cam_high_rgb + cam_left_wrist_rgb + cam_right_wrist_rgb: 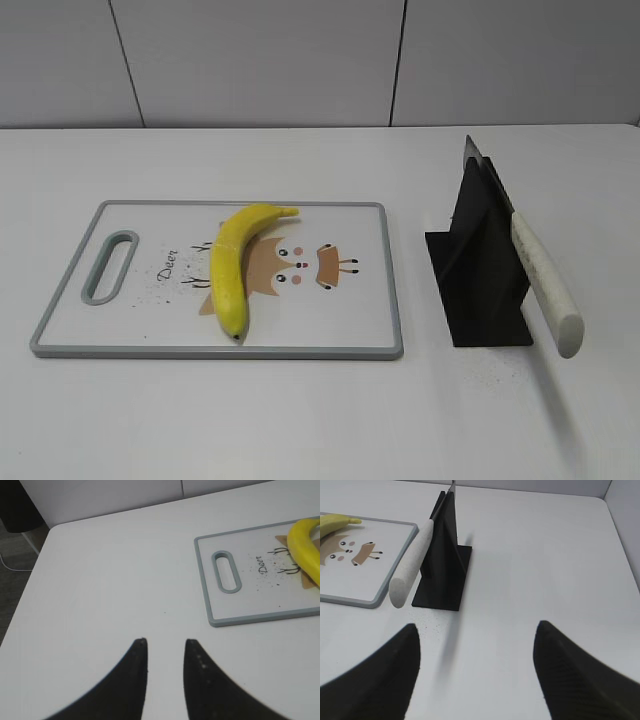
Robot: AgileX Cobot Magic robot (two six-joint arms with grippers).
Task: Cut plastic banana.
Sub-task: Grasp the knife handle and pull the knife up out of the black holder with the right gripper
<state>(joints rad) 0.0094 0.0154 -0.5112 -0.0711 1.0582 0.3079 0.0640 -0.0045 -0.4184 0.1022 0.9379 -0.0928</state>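
The plastic banana (234,266) lies glossy and yellow on a white cutting board (350,330) with a grey rim and a deer picture. The banana also shows in the left wrist view (305,547) and its stem end in the right wrist view (335,521). A knife with a white handle (545,285) rests slanted in a black stand (480,270); the handle also shows in the right wrist view (412,565). My left gripper (165,642) is open and empty over bare table, left of the board. My right gripper (476,627) is wide open and empty, in front of the stand. Neither gripper shows in the exterior view.
The board's handle slot (108,265) is at its left end. The white table (320,420) ends at a grey wall behind. In the left wrist view the table's left edge (30,580) drops to a dark floor.
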